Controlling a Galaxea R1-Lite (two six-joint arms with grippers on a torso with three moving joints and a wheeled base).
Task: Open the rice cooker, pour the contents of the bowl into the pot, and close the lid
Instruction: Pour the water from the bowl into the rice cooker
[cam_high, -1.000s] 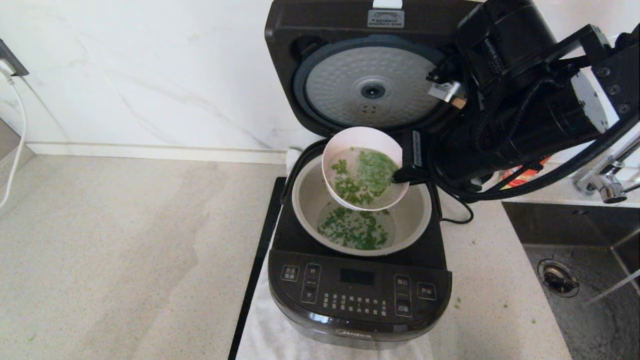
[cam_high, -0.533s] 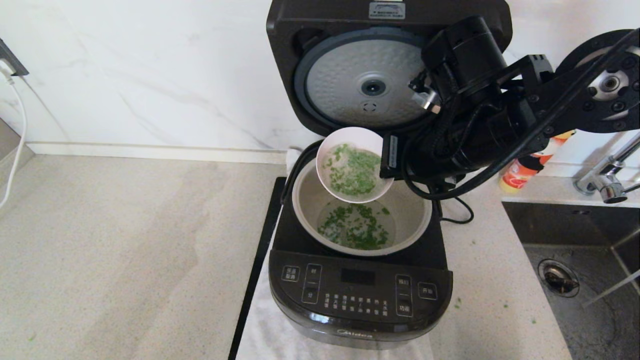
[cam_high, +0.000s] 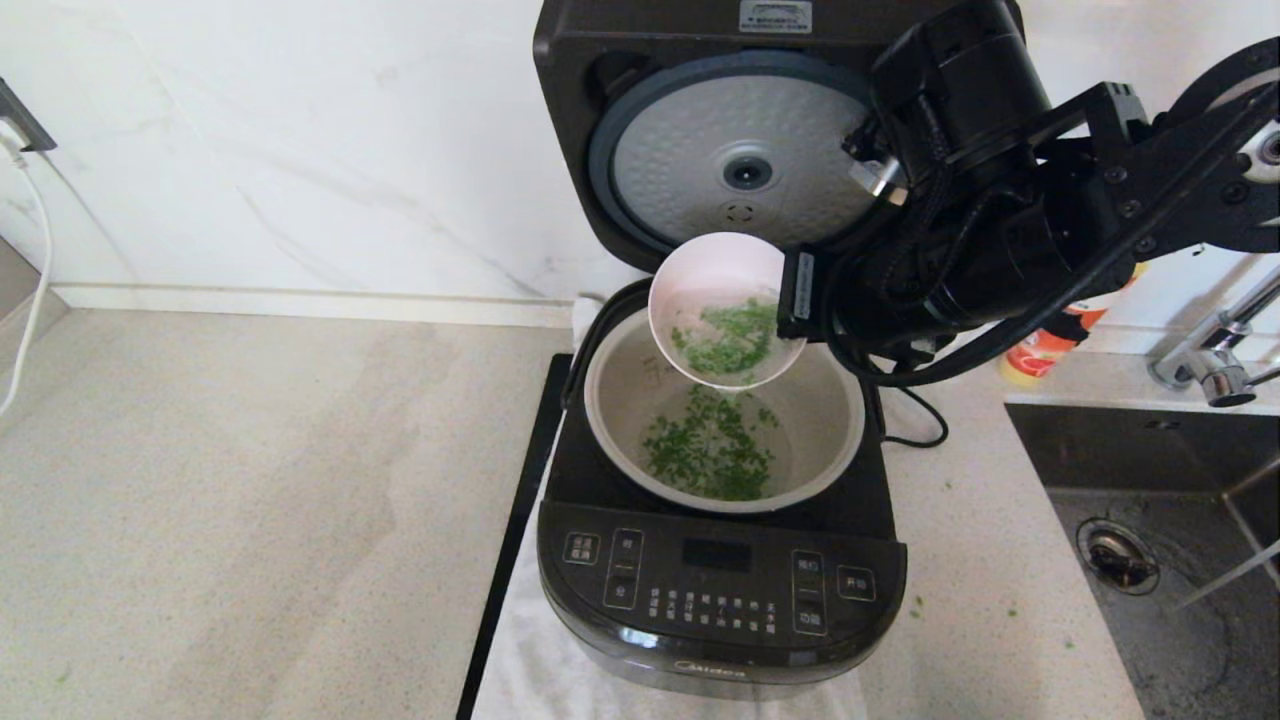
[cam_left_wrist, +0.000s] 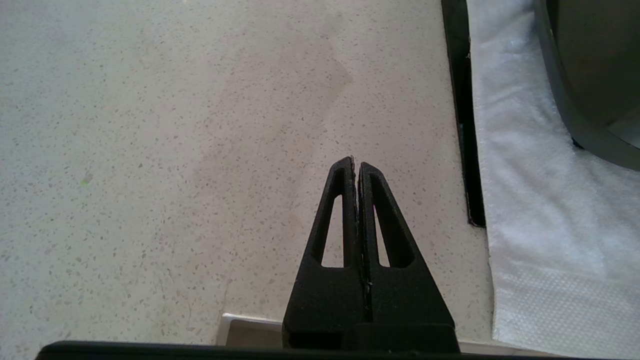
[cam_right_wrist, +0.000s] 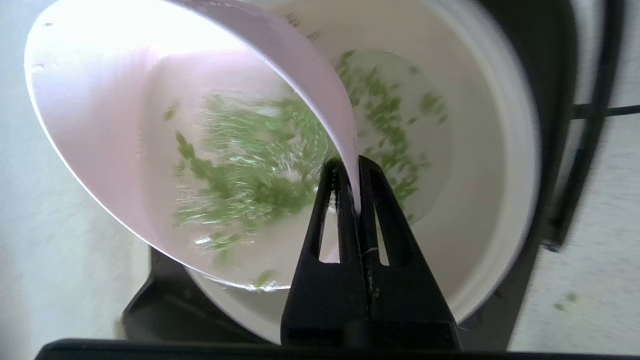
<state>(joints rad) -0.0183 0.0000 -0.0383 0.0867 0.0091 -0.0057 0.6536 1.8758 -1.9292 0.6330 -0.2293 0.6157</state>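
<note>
**Pour in progress: bowl tipped over pot, thin-rim grip the weak point**

Right gripper (cam_right_wrist: 352, 172): jaws clamped on the rim of the pale pink bowl (cam_high: 722, 310), one finger inside the wall, one outside. Bowl was tilted above the back part of the pot (cam_high: 820, 455), green chopped pieces (cam_high: 735, 340) and cloudy liquid gathered at its low side. More greens (cam_high: 710, 455) already lay in the pot's bottom. The pot sat in the rice cooker (cam_high: 720, 590), which stood on a white towel (cam_high: 520, 660) at the counter's right end, beside the sink (cam_high: 1180, 560). Lid (cam_high: 740, 170) stood upright behind.

Left gripper (cam_left_wrist: 356, 167): jaws together, empty, hovering over bare counter (cam_left_wrist: 175, 125) left of the towel.

Risks, judged: the wet rim could slip or swivel in the pinch, dropping the bowl into the pot; a quick tilt could splash greens over the pot's rim; the arm was close to the open lid and might knock it.

Views: the right wrist view showed the pinch and the liquid; the head view showed the lid, the panel and stray green bits on the counter near the sink.
</note>
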